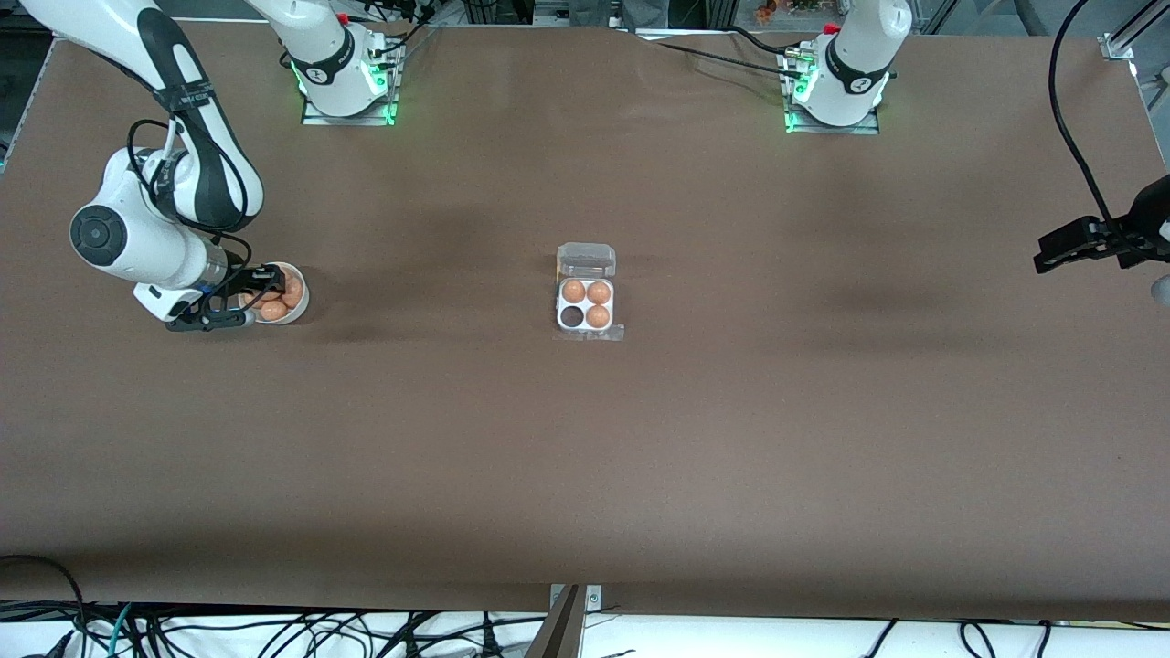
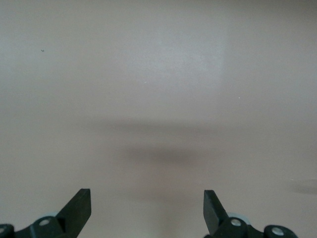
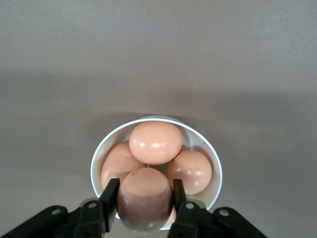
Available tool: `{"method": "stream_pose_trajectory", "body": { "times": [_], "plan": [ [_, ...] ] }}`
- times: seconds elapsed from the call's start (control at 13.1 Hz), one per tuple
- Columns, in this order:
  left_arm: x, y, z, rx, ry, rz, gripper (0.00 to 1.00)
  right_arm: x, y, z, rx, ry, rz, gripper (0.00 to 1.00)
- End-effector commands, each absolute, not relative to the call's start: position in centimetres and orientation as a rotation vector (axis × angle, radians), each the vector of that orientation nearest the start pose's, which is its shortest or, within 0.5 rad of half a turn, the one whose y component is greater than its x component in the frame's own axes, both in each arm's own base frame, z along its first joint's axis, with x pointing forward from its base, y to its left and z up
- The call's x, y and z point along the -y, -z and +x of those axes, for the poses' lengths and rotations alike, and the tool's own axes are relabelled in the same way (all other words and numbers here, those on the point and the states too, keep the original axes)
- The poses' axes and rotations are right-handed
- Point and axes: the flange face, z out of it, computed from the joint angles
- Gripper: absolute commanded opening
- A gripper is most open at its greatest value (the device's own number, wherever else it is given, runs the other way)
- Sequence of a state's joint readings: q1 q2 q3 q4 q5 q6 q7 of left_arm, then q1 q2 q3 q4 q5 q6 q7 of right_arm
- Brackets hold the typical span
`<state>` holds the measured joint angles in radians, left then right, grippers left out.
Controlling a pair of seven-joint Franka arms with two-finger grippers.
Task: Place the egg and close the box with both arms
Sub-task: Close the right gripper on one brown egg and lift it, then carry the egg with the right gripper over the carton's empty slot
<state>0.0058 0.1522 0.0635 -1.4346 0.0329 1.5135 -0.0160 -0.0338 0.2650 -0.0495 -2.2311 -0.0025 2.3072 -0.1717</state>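
- Progress is sitting at the pickup stage: the box [image 1: 585, 305] is lying near the middle of the bench [image 1: 640, 439] with its clear lid [image 1: 586, 260] folded back open, three cells are holding eggs, and the fourth cell [image 1: 572, 316], on the side nearer the front camera and toward the right arm's end, is showing dark and empty.
- Still to do, judging from this layout: carrying an egg over to that cell, setting it in, then folding the lid shut with both arms.
- The right gripper [image 3: 145, 196] is reaching down into the white bowl [image 1: 301, 309] at the right arm's end of the bench, well apart from the box.
- Its jaws are clamping on the egg [image 3: 144, 198], one finger pressing each flank; the egg is sitting squarely between them, on top of the pile.
- Four more eggs are showing in the bowl around the gripped one, the top egg [image 3: 155, 142] touching or nearly touching it, so lifting straight up looks like the cleanest way out.
- Whether the gripped egg is already clear of its neighbours is not something I can tell.
- The left gripper [image 2: 147, 208] is waiting over bare bench at the left arm's end, its jaws standing wide apart with nothing between them.
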Motion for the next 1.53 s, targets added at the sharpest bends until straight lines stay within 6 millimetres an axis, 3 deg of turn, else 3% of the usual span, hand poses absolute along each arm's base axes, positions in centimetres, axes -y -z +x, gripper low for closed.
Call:
{"method": "stream_pose_trajectory", "body": {
  "times": [0.0, 0.15, 0.38, 0.77, 1.07, 1.46],
  "plan": [
    [-4.2, -60.3, 59.1, 0.122, -0.113, -3.103, 1.0, 3.8, -26.1, 53.6, 0.161, -0.32, -3.092, 0.29],
    [-4.1, -60.2, 59.1, 0.12, -0.116, -3.103, 1.0, 2.4, -28.5, 55.2, 0.191, -0.354, -3.085, 0.28],
    [-4.2, -60.2, 59.1, 0.122, -0.116, -3.103, 1.0, -2.5, -31.4, 56.9, 0.177, -0.359, -3.107, 0.28],
    [-4.1, -60.2, 59.1, 0.12, -0.116, -3.103, 1.0, -16.5, -34.6, 58.4, -0.005, -0.379, -3.182, 0.28],
    [-4.2, -60.1, 59.1, 0.122, -0.118, -3.103, 1.0, -28.3, -33.9, 57.3, -0.21, -0.369, -3.183, 0.28],
    [-4.3, -60.2, 59.1, 0.122, -0.116, -3.103, 1.0, -39.6, -30.8, 55.2, -0.446, -0.343, -3.173, 0.28]
  ]
}}
